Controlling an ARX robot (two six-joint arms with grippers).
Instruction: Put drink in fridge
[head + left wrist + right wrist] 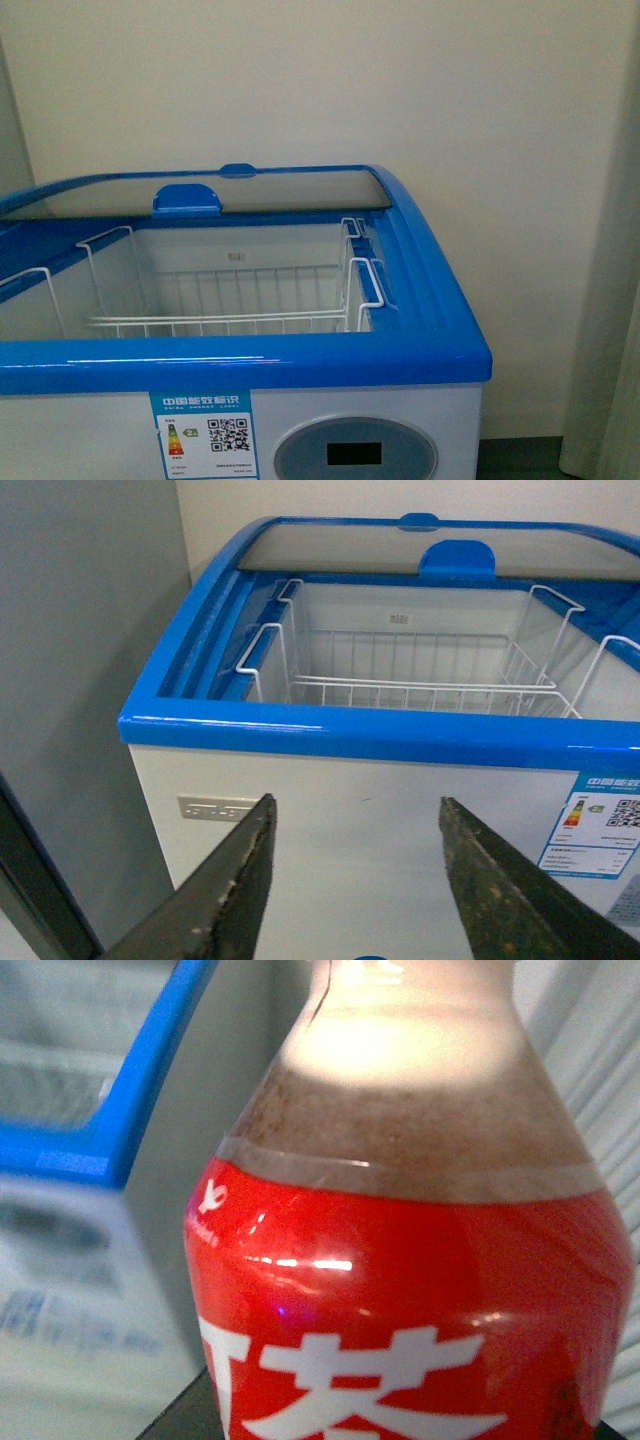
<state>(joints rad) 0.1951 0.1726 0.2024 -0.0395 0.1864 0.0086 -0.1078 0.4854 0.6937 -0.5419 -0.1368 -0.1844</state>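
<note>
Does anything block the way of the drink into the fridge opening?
Nothing visible does. The glass lid is slid back, so the fridge is open above its wire basket. The drink is outside it.

茶 on drink (400, 1290), 中国能效标识 on fridge (250, 362)

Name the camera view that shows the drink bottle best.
The right wrist view. The drink bottle fills it close up: red label with white lettering, brown liquid above, though its top is cut off. The front and left wrist views show the open chest freezer but no bottle.
</note>
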